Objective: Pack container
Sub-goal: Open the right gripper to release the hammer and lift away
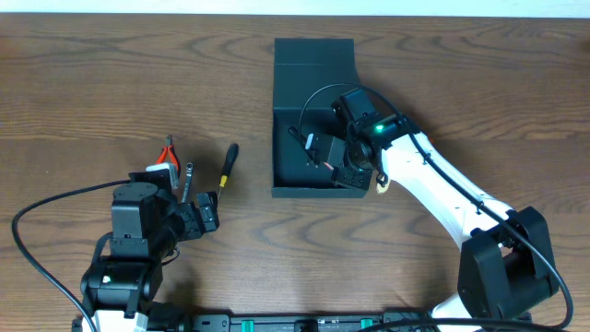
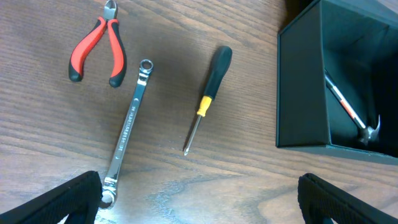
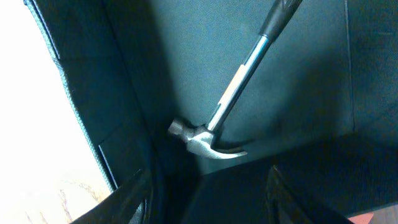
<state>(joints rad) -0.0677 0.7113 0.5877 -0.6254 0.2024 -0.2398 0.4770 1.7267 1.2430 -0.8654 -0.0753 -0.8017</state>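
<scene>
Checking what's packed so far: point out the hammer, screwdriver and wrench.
hammer [image 3: 241, 78], right wrist view, on its shaft.
screwdriver [image 2: 203, 104], left wrist view, on its yellow collar.
wrench [image 2: 127, 129], left wrist view, on the middle of its shank.

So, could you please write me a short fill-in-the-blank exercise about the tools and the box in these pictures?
1. Inside the container lies a ____.
2. The pliers have ____ handles.
3. On the table, between the pliers and the screwdriver, lies the ____.

Missing words: hammer; red; wrench.
</scene>
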